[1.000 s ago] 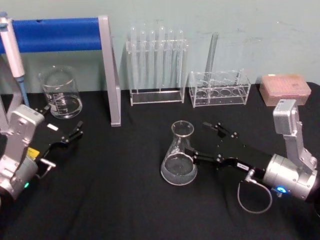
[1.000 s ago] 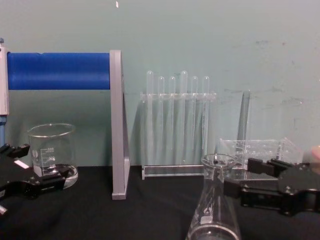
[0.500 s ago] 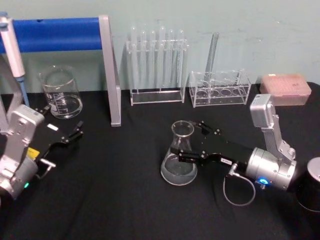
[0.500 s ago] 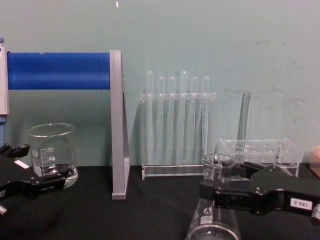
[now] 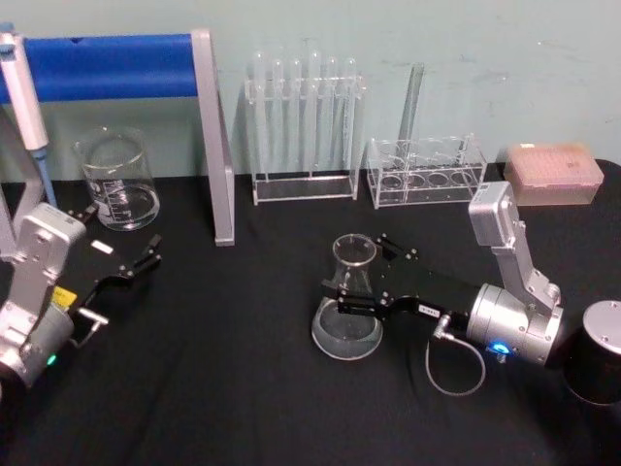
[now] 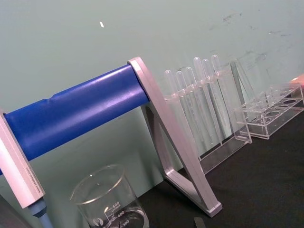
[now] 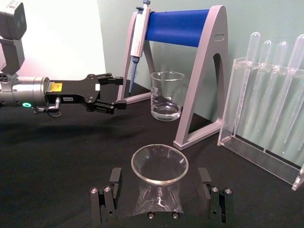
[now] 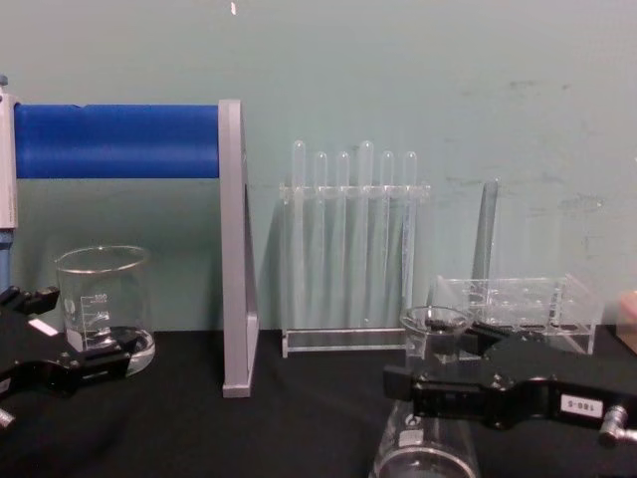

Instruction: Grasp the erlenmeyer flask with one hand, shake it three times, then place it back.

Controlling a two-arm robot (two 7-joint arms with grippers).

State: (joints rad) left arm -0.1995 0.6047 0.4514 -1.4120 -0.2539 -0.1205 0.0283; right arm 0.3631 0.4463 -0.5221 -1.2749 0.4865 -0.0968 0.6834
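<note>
The erlenmeyer flask (image 5: 346, 309), clear glass with a wide base and narrow neck, stands upright on the black table, right of centre. My right gripper (image 5: 359, 279) reaches in from the right and is open, one finger on each side of the flask's neck. The right wrist view shows the flask (image 7: 159, 178) between the fingers (image 7: 114, 183) with a gap on both sides. From the chest view the flask (image 8: 428, 453) rises behind the near finger of the right gripper (image 8: 435, 360). My left gripper (image 5: 144, 259) rests open at the left, near the beaker.
A glass beaker (image 5: 118, 182) stands at the back left under a pipette stand with a blue bar (image 5: 107, 66). Two test tube racks (image 5: 303, 126) (image 5: 425, 173) line the back wall. A pink tip box (image 5: 551, 173) sits on the right.
My right arm has slid left, bringing its open fingers from beside the flask to either side of its neck. The flask and the left arm have not moved.
</note>
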